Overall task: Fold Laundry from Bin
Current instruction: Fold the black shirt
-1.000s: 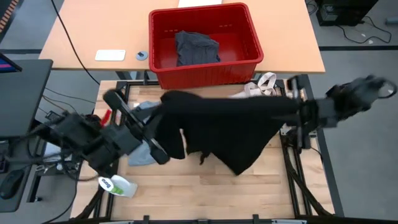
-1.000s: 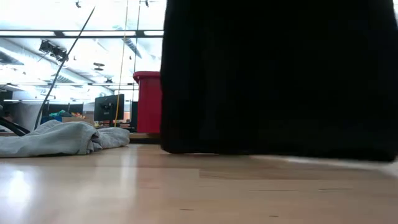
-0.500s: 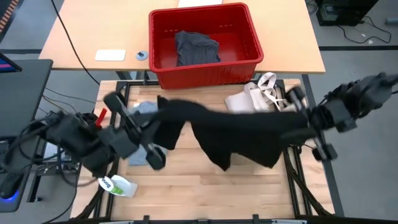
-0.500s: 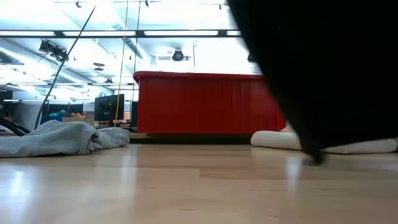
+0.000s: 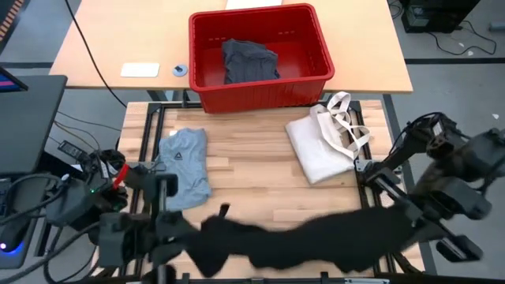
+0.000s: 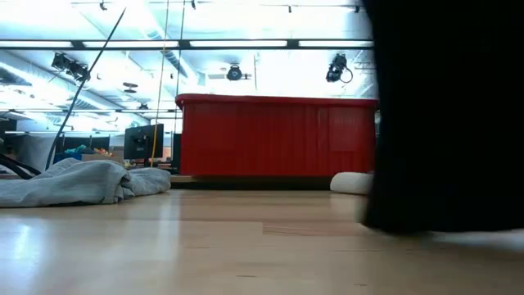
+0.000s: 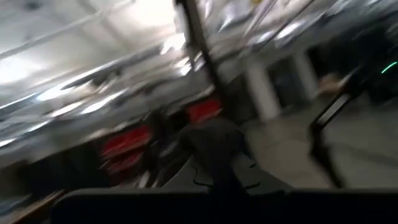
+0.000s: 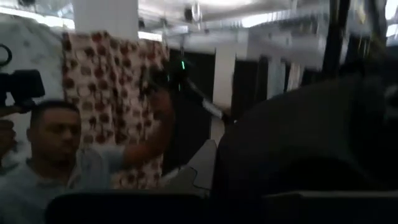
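High view: black garment (image 5: pixel 308 241) stretched in a long band along table's near edge, btwn left gripper (image 5: pixel 177 237) and right gripper (image 5: pixel 410 225). Left fingers clamped on its left end; right fingers clamped on its right end. Grey tee (image 5: pixel 184 164) flat at left, tote (image 5: pixel 319 146) at right, red bin (image 5: pixel 260 55) far w/ dark cloth (image 5: pixel 248 61) inside. Low view only shows garment as a black hanging mass at right. Right wrist view alone shows a person (image 8: pixel 50 162) in the room.

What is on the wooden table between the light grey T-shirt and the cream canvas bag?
Nothing: the high view shows only bare wooden table between the light grey T-shirt and the cream canvas tote bag.
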Motion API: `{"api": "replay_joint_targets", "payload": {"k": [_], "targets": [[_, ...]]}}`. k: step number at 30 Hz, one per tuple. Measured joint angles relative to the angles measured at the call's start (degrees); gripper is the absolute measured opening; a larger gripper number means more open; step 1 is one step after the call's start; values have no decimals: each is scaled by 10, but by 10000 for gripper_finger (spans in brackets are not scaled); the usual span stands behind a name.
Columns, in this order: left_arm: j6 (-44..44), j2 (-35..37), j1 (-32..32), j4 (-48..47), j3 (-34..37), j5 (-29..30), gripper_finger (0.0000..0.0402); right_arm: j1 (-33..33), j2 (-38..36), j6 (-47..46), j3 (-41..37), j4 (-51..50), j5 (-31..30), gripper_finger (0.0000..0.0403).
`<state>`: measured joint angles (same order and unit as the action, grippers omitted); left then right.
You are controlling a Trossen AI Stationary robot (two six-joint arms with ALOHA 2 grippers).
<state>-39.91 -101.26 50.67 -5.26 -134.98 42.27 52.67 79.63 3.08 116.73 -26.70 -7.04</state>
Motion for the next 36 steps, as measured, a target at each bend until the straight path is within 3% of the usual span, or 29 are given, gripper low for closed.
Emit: {"api": "replay_joint_targets", "payload": {"k": [6, 9, 14, 17, 19, 24, 28, 36], "targets": [[71, -1, 5, 49, 0, -182, 9, 21, 25, 25, 0, 157, 1, 35], [96, -1, -2, 39, 4, -200, 9, 22, 28, 46, 0, 150, -9, 35], [78, 1, -14, -6, 13, -130, 9, 13, 23, 14, 0, 20, -166, 23], [62, 1, -33, -75, 13, -31, 9, -8, 24, -37, -9, -82, -248, 10], [110, 1, -54, -151, 13, 35, 9, -20, 25, -75, -20, -162, -288, 8], [329, -1, -115, -382, 14, 63, 9, -73, 28, -164, -74, -367, -311, 21], [470, 0, -160, -533, 14, 66, 9, -110, 28, -166, -125, -459, -320, 22], [596, 0, -237, -719, 14, 104, 9, -197, 28, -165, -214, -534, -368, 11]]}}
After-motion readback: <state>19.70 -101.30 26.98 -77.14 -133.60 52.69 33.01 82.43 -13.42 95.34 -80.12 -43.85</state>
